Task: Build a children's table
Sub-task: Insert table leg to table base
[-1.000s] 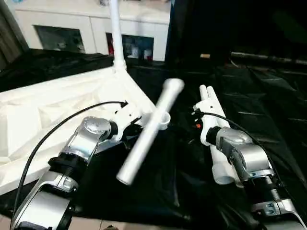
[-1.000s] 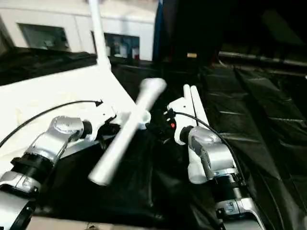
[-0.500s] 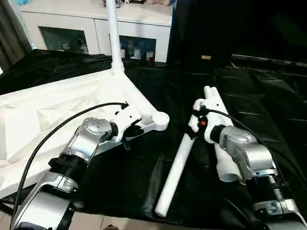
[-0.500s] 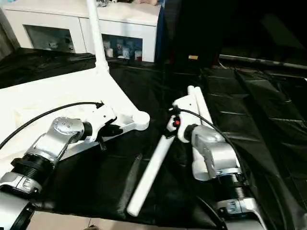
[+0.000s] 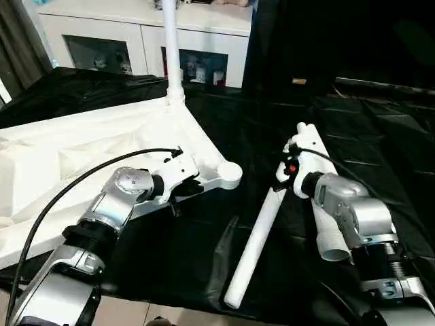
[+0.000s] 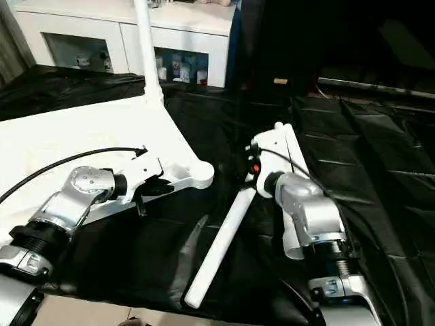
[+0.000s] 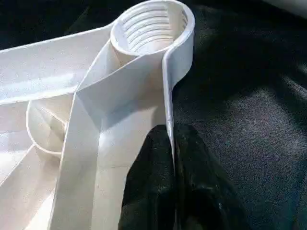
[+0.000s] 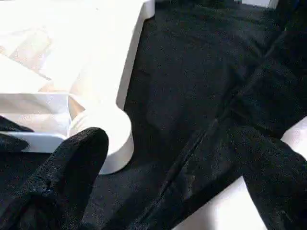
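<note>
On the left of the frame lies the white table top [image 5: 81,156], upside down on black sheeting [image 5: 204,244], one leg [image 5: 171,47] standing in its far corner. The left gripper [image 7: 171,158] has its jaws closed on the rim by the empty corner socket [image 5: 230,173]. Mid-frame, a loose leg [image 5: 258,238] lies flat. The right gripper [image 8: 158,191] spreads its jaws wide, holding nothing.

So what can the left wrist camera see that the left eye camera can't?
Left wrist view: the ridges inside the corner socket, close up. Left eye view: one leg standing upright in the far corner, a loose leg lying on the black cloth, and the white cabinet. Both: the left gripper pinching the tabletop rim beside that socket.
</note>
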Available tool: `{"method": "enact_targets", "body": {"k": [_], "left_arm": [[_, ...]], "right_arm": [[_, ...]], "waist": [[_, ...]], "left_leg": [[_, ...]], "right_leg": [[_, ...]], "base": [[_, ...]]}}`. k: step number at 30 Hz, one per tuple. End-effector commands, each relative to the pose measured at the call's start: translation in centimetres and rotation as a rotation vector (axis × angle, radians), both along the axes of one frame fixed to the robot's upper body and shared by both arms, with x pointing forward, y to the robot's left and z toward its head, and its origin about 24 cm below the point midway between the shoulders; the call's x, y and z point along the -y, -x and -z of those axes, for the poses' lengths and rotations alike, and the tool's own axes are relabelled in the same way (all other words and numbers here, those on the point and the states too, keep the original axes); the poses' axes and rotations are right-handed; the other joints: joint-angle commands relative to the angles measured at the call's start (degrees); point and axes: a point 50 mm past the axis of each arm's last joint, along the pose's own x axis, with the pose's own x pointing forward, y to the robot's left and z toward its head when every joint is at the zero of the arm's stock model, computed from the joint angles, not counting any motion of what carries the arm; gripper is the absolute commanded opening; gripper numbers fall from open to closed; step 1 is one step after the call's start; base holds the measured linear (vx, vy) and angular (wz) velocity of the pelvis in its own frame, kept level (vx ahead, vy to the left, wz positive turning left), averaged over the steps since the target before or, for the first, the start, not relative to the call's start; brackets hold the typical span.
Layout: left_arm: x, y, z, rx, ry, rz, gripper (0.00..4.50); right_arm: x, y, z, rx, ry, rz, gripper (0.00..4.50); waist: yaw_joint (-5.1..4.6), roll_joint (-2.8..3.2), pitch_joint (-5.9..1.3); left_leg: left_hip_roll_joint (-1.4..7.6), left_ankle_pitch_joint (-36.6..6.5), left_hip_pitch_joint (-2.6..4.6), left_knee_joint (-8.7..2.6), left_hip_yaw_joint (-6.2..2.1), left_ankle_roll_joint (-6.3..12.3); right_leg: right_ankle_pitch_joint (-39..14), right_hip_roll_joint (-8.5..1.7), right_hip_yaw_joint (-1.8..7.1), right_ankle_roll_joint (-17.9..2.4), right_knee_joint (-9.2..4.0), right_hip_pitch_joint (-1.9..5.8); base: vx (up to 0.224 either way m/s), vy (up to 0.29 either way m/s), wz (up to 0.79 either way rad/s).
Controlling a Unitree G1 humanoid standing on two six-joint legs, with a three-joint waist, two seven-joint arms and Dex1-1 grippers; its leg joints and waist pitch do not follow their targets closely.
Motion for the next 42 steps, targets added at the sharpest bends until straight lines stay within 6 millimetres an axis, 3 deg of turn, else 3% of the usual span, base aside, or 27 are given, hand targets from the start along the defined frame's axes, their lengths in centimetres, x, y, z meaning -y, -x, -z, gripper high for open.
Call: {"method": "enact_targets", "body": {"k": [1,4,8,11,12,18,19,20,21,24,26,28,29,30,34,35,38,39,42], "left_arm": [[0.5,-0.9,-2.8,0.074,0.117,0.015,0.57],[0.1,-0.8,-3.4,0.040,0.142,0.022,1.01],[-0.1,-0.7,-3.8,0.024,0.150,0.036,1.09],[-0.4,-0.1,-4.2,-0.014,0.149,0.091,1.43],[-0.6,0.1,-4.3,-0.029,0.141,0.111,1.49],[-1.0,1.2,-4.6,-0.095,0.141,0.167,1.98],[-1.1,1.6,-4.7,-0.106,0.142,0.176,2.19],[-1.1,1.6,-4.7,-0.106,0.142,0.176,2.19],[-1.1,1.9,-4.7,-0.119,0.144,0.184,2.28],[-1.2,2.7,-4.8,-0.141,0.143,0.202,2.51],[-1.4,3.6,-4.9,-0.165,0.137,0.211,2.70],[-1.6,4.3,-4.8,-0.186,0.129,0.213,2.83],[-1.7,4.6,-4.8,-0.192,0.126,0.213,2.95],[-1.8,5.0,-4.8,-0.198,0.123,0.211,3.07],[-1.9,5.8,-4.8,-0.208,0.117,0.206,3.40],[-1.8,6.3,-4.8,-0.213,0.117,0.204,3.40],[-1.7,6.7,-4.9,-0.218,0.117,0.199,3.58],[-1.6,6.8,-4.9,-0.216,0.114,0.192,3.72],[-1.6,6.7,-4.9,-0.210,0.113,0.183,3.98]], "right_arm": [[0.9,-0.3,-1.1,0.024,0.004,0.022,4.50],[1.6,-0.3,-1.8,0.055,0.062,-0.024,4.50],[2.1,-0.2,-2.6,0.099,0.116,-0.122,4.50],[2.9,-0.1,-4.1,0.193,0.222,-0.350,4.50],[3.1,-0.1,-4.4,0.208,0.267,-0.428,4.50],[3.7,-1.2,-5.8,0.249,0.413,-0.677,4.50],[3.8,-1.6,-6.1,0.257,0.459,-0.721,4.50],[3.8,-1.6,-6.1,0.257,0.459,-0.721,4.50],[3.8,-2.1,-6.5,0.256,0.503,-0.760,4.50],[3.6,-2.8,-7.0,0.266,0.628,-0.850,4.50],[3.4,-3.1,-6.7,0.256,0.783,-0.947,4.50],[3.3,-3.2,-6.1,0.236,0.873,-1.016,4.50],[3.3,-3.2,-6.0,0.222,0.876,-1.037,4.50],[3.2,-3.1,-5.6,0.214,0.896,-1.069,4.50],[3.2,-2.9,-4.8,0.191,0.935,-1.134,4.50],[3.2,-2.8,-4.4,0.179,0.948,-1.155,4.50],[2.9,-2.7,-3.6,0.174,0.964,-1.174,4.50],[2.5,-2.6,-2.8,0.188,0.982,-1.179,4.50],[1.8,-2.5,-2.0,0.203,0.988,-1.174,4.50]], "waist": [[0.14,0.30,-3.92],[0.11,0.22,-3.86],[0.05,0.12,-3.76],[-0.04,0.01,-3.86],[-0.13,0.35,-3.79],[-0.54,0.24,-3.77],[-1.03,-0.05,-3.91],[-1.03,-0.05,-3.91],[-0.97,0.35,-3.98],[-1.06,-0.52,-3.82],[-0.98,-0.54,-3.87],[-1.21,-0.65,-3.65],[-1.33,-0.93,-3.57],[-1.31,-0.80,-3.73],[-1.30,-1.21,-3.58],[-1.33,-1.57,-3.62],[-1.41,-1.47,-3.47],[-1.56,-1.73,-3.36],[-1.66,-1.44,-3.36]], "left_leg": [[0.57,-9.7,1.28,-4.12,0.61,-1.56],[0.65,-9.9,1.32,-4.13,0.68,-1.70],[0.62,-10.2,1.14,-4.01,0.79,-1.06],[0.71,-10.4,0.91,-3.83,0.78,-0.58],[0.67,-10.4,0.87,-3.78,0.79,-0.42],[0.72,-10.6,1.02,-3.48,1.02,1.49],[0.72,-10.5,0.67,-3.40,0.91,1.60],[0.72,-10.5,0.67,-3.40,0.91,1.60],[0.83,-10.1,0.99,-3.25,1.03,2.22],[0.72,-10.3,0.65,-3.32,1.16,3.06],[1.00,-10.2,0.71,-3.15,1.13,3.11],[0.89,-10.2,0.59,-3.18,1.34,3.37],[0.89,-10.5,0.67,-3.17,1.42,3.46],[0.97,-10.4,0.70,-3.07,1.37,3.42],[1.09,-9.9,0.51,-3.10,1.48,4.00],[1.15,-10.0,0.50,-3.00,1.59,3.95],[1.18,-10.1,0.45,-3.04,1.65,3.70],[1.14,-10.6,0.48,-3.09,1.68,3.45],[1.05,-11.0,0.55,-3.11,1.66,2.81]], "right_leg": [[-2.5,-2.93,1.82,-12.0,-4.31,2.56],[-1.7,-2.78,1.75,-12.4,-4.23,2.50],[-2.8,-2.87,1.84,-11.8,-4.44,2.67],[-2.9,-3.04,1.79,-12.0,-4.40,2.85],[-2.8,-2.93,1.82,-12.2,-4.36,2.84],[-2.3,-2.58,1.73,-15.1,-4.20,2.45],[-1.8,-2.54,1.48,-16.2,-3.89,2.52],[-1.8,-2.54,1.48,-16.2,-3.89,2.52],[-0.6,-2.48,1.51,-17.0,-3.73,2.28],[-1.8,-2.41,1.43,-16.9,-3.89,2.45],[-2.4,-2.73,1.39,-17.4,-3.63,2.19],[-3.0,-2.43,1.45,-17.1,-3.80,2.08],[-3.0,-2.28,1.48,-17.0,-3.86,1.98],[-2.5,-2.41,1.51,-17.2,-3.58,2.10],[-1.4,-2.25,1.43,-17.4,-3.44,2.02],[-1.7,-2.31,1.49,-17.3,-3.34,2.00],[-2.1,-2.27,1.50,-17.5,-3.37,1.88],[-3.1,-2.20,1.48,-17.3,-3.54,1.83],[-3.8,-2.18,1.60,-16.7,-3.58,1.83]], "base": [[0.000,0.000,0.00],[0.000,0.000,0.00],[0.000,0.000,0.00],[0.000,0.000,0.00],[0.000,0.000,0.00],[0.000,0.000,0.00],[0.000,0.000,0.00],[0.000,0.000,0.00],[0.000,0.000,0.00],[0.000,0.000,0.00],[0.000,0.000,0.00],[0.000,0.000,0.00],[0.000,0.000,0.00],[0.000,0.000,0.00],[0.000,0.000,0.00],[0.000,0.000,0.00],[0.000,0.000,0.00],[0.000,0.000,0.00],[0.000,0.000,0.00]]}}
